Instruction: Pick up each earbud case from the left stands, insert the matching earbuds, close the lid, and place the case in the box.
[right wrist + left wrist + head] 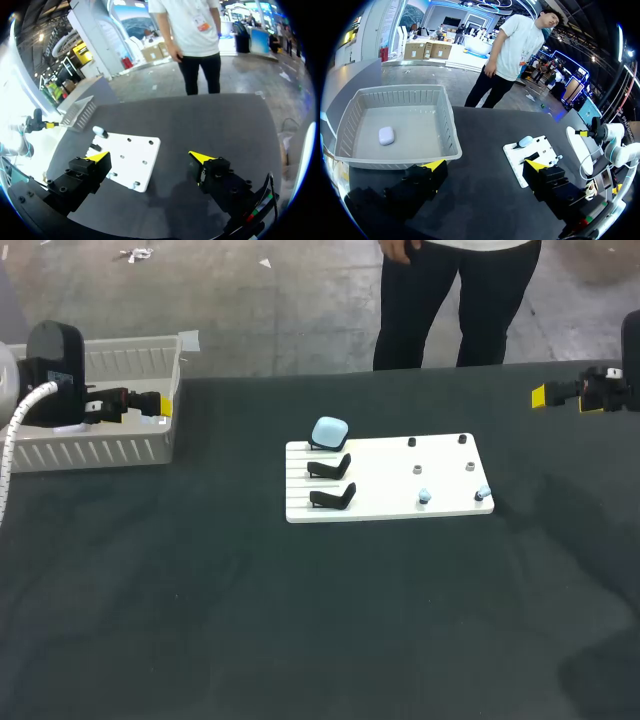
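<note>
Sitting on the rearmost of three black stands (331, 468), the pale blue earbud case (329, 431) is at the left end of the white board (380, 482). It looks light, hard-shelled and smooth, so probably slippery. I judge a hold across its two broad sides, below the lid seam, to be safest. Two pale blue earbuds (423, 497) stand on pegs at the board's near right corner, tiny and likely easy to fumble. Another pale case (386, 135) lies in the grey box (447, 130). My left gripper (485, 166) hovers beside the box, fingers spread wide and empty. My right gripper (150, 157) hangs well apart from the board, equally wide. Whether the lid is shut I cannot tell, and the other pegs' contents are too small to identify.
</note>
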`<state>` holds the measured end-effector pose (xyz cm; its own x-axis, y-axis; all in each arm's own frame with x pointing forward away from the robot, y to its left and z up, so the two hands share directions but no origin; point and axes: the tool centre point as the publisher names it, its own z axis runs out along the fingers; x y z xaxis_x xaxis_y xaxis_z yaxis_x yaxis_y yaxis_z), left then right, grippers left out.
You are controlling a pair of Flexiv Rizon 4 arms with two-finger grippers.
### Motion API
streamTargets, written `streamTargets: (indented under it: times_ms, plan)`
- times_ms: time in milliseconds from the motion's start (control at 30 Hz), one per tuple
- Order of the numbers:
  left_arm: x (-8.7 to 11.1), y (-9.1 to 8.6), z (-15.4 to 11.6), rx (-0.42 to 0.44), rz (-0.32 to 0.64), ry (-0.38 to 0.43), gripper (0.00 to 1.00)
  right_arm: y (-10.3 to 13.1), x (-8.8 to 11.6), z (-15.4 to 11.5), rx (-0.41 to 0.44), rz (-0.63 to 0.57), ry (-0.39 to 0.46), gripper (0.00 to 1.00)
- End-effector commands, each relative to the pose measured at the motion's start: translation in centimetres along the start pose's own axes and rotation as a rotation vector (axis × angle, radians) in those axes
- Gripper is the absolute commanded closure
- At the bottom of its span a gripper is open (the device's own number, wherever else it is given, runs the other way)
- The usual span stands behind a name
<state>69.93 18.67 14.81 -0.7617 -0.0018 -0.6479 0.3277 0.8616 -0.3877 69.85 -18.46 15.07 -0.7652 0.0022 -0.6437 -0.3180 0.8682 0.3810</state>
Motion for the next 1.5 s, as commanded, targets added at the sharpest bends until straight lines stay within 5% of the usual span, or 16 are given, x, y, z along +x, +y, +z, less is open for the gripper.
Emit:
streamTargets:
  times_ms: [33, 267, 500, 667, 867, 1500]
  plan:
    - [-0.2, -0.2, 0.0, -0.011, -0.002, 0.009, 0.00, -0.1, 0.0, 0.1, -0.003, -0.001, 0.001, 0.00]
    - [-0.2, -0.2, 0.0, -0.011, -0.002, 0.009, 0.00, -0.1, 0.0, 0.1, -0.003, -0.001, 0.001, 0.00]
    - [-1.1, -0.9, 0.8, 0.261, 0.366, -0.184, 0.00, -0.1, 0.0, 0.1, -0.003, -0.001, 0.001, 0.00]
    - [-1.5, -2.7, 1.4, 0.427, 0.599, -0.224, 0.00, -0.1, 0.0, 0.1, -0.003, -0.001, 0.001, 0.00]
    - [-1.4, -5.4, 2.0, 0.529, 0.753, -0.218, 0.00, -0.1, 0.0, 0.1, -0.003, -0.001, 0.001, 0.00]
    - [-1.4, -6.0, 2.1, 0.500, 0.757, -0.195, 0.00, -0.1, 0.0, 0.1, -0.003, -0.001, 0.001, 0.00]
